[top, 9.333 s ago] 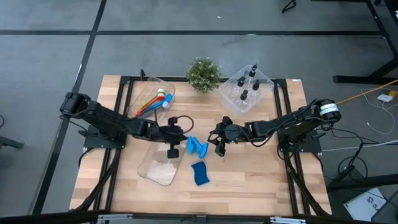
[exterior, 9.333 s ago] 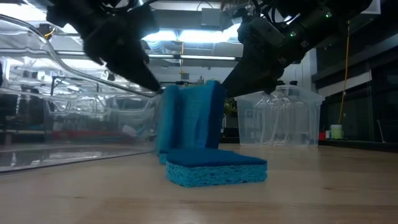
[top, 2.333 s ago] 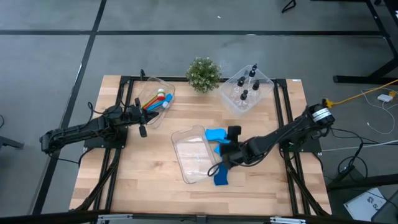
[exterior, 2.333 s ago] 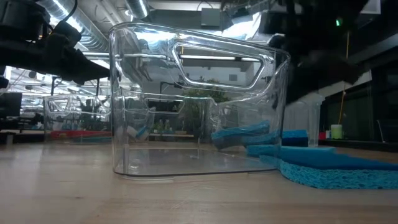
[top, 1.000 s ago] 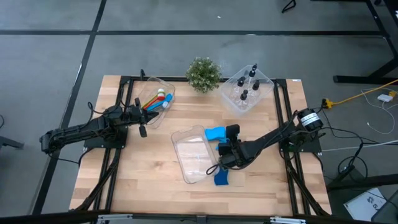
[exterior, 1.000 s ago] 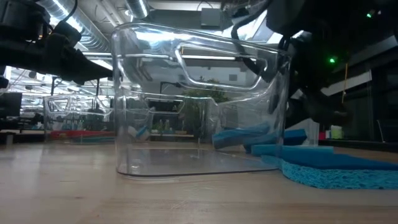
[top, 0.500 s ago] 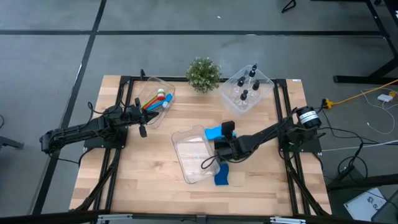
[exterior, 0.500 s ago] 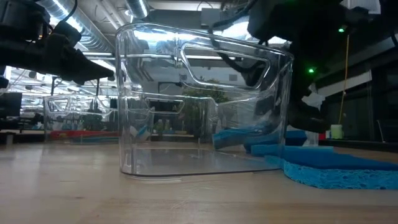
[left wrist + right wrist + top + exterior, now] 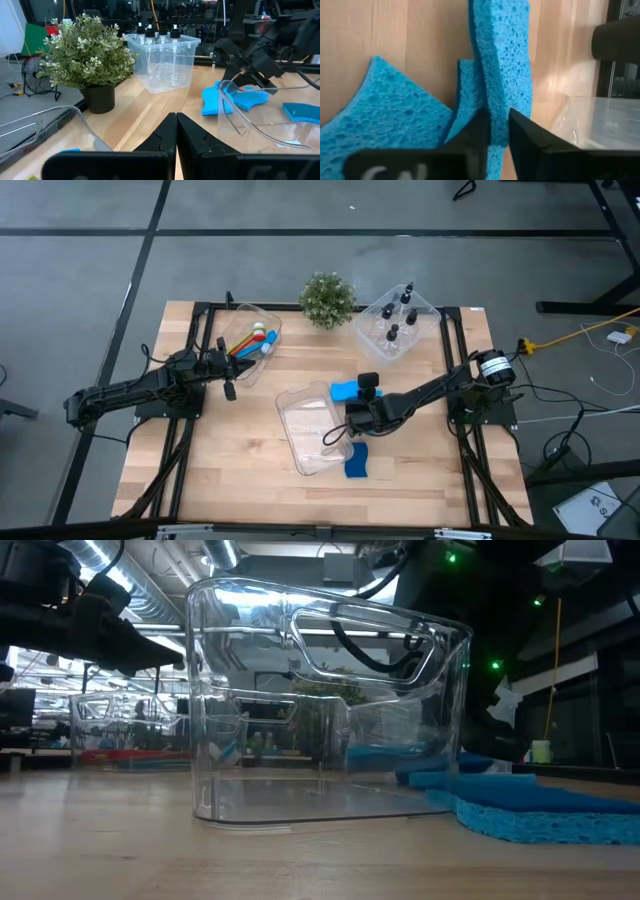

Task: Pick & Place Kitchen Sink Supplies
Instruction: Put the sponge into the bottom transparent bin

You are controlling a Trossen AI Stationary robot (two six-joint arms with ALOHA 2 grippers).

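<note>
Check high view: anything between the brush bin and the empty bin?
Nothing: only bare wood lies between the brush bin and the empty bin. The shut left claw sits just left of that gap.

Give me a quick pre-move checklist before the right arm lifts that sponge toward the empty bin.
1. Right gripper closed on a blue sponge piece: ok, fingers pinch its edge.
2. Only one piece in the grip: cannot tell, another sponge piece lies against it.
3. Empty clear bin upright and open on top: ok.
4. Bin right beside the gripper: ok.
5. Left gripper shut and out of the way near the brush bin: ok.
6. Third sponge piece on the table by the bin, clear of the grip: ok.
</note>
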